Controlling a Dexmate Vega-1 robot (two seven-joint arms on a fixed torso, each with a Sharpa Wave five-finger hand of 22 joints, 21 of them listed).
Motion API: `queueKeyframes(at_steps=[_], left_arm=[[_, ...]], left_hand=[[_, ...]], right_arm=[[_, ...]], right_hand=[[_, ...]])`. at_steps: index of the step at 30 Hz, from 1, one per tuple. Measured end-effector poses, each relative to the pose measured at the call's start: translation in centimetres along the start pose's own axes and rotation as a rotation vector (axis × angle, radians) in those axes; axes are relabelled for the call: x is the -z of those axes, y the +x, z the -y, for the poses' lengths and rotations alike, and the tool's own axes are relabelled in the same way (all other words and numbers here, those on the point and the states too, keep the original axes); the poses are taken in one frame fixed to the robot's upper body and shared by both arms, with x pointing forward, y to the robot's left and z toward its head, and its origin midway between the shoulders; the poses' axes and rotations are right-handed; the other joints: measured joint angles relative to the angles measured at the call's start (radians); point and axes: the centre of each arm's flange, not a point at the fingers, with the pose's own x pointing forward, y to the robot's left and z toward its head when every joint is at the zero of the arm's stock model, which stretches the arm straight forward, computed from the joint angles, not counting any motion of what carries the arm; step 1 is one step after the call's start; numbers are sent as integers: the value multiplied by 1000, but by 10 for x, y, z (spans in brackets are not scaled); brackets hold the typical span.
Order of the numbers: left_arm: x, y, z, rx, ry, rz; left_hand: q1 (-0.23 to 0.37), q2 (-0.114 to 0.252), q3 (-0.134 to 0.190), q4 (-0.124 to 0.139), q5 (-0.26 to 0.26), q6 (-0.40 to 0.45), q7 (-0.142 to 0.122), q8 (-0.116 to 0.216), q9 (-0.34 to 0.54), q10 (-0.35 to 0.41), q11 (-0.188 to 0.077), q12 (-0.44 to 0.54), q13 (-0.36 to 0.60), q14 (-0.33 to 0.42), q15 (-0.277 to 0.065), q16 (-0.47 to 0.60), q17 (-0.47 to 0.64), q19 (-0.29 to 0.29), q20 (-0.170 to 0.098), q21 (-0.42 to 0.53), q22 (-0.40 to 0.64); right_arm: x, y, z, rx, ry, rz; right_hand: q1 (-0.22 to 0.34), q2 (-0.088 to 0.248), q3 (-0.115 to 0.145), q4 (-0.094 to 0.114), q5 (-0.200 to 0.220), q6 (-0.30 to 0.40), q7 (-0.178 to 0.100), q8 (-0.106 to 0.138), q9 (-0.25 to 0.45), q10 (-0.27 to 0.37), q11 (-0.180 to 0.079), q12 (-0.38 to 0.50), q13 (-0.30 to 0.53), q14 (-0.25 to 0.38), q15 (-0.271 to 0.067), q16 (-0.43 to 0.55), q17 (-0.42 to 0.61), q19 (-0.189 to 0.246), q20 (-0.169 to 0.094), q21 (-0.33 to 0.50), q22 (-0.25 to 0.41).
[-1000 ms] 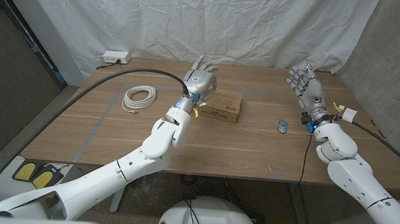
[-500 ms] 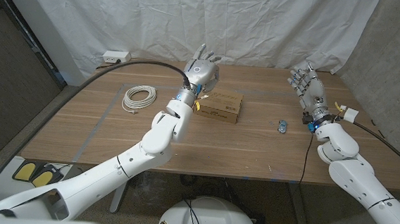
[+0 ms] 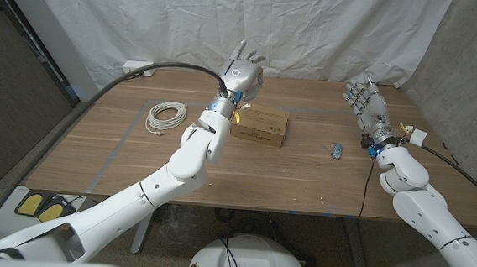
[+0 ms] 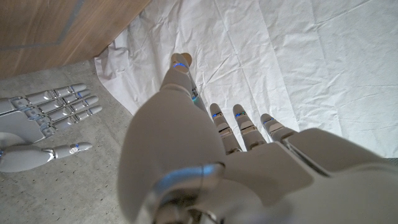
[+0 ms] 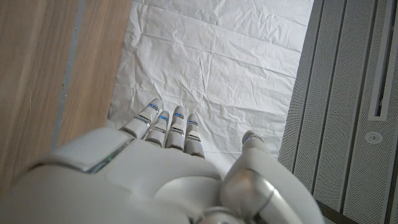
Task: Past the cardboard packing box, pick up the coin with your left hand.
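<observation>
Head view does not let me make out the coin itself; the stretch of table beyond the cardboard packing box [image 3: 260, 125] is partly covered by the left hand [image 3: 241, 79] and anything that small there is too fine to tell. That box lies flat near the middle of the wooden table [image 3: 119, 155], its long side running across. Left hand hangs above the far edge of the box, raised off the wood, thumb and index finger pinched together and holding the coin; in the left wrist view the same hand [image 4: 205, 155] shows its fingers [image 4: 242, 121] reaching toward the white backdrop cloth [image 4: 298, 56]. Right hand [image 3: 367, 105] stands upright, well apart from the box, fingers parted and empty. Between box and right arm sits a small dark object [image 3: 336, 150] on the wood. A coiled white cable [image 3: 165, 116] lies to the left of the box, and a white power strip [image 3: 138, 67] rests at the far left corner
</observation>
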Motion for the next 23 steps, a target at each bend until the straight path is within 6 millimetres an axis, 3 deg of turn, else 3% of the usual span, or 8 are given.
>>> queueKeyframes(at_steps=[23], left_arm=[[-2,-3,-12,-18,2,8]], left_hand=[[-5,4,0,0,-1,0,0,0,0,4,-4,-6,0,2,-2,-6,0,0,0,0,-1]], right_arm=[[0,-6,-4,4,-10,-4]], right_hand=[[-2,2,0,0,0,0,0,0,0,0,0,0,0,0,0,0,0,0,0,0,0]])
